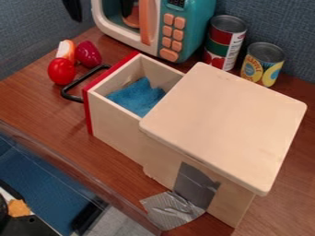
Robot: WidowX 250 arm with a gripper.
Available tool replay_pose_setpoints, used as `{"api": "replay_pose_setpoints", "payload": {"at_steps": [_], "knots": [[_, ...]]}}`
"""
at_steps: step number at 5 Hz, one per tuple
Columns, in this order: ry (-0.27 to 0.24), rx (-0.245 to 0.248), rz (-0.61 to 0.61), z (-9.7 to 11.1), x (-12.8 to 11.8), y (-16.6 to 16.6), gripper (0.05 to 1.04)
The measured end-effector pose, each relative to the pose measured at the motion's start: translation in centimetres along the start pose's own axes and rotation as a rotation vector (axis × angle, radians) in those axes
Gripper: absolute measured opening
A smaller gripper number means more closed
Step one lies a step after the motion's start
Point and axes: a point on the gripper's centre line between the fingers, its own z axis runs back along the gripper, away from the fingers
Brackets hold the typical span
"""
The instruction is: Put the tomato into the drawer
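Observation:
At the top left edge, against the blue wall, a black part of my gripper (72,8) hangs into the camera view, up and to the left of the tabletop things. The shiny red tomato (61,71) rests on the wooden table, just left of the drawer's black handle. The drawer (117,126) is pulled out toward the upper left from its light wooden cabinet (224,120). It has a red front, and a blue cloth (138,97) lies inside it.
Beside the tomato lie a dark red toy food (89,54) and an orange-and-white one (66,50). A teal toy microwave (188,27) and two cans, one red-green (224,42) and one yellow (263,63), stand behind the drawer. Silver tape (172,209) sits at the cabinet's foot.

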Motion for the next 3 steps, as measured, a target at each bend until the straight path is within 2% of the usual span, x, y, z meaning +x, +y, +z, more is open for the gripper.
{"api": "replay_pose_setpoints", "payload": {"at_steps": [1,2,3], "knots": [[0.014,0.004,-0.005,-0.5,-0.3,0.0,0.999],[-0.073,0.010,0.034,-2.4,0.6,4.4,0.999],[-0.135,-0.003,0.082,-5.0,2.7,8.1,0.999]]}}
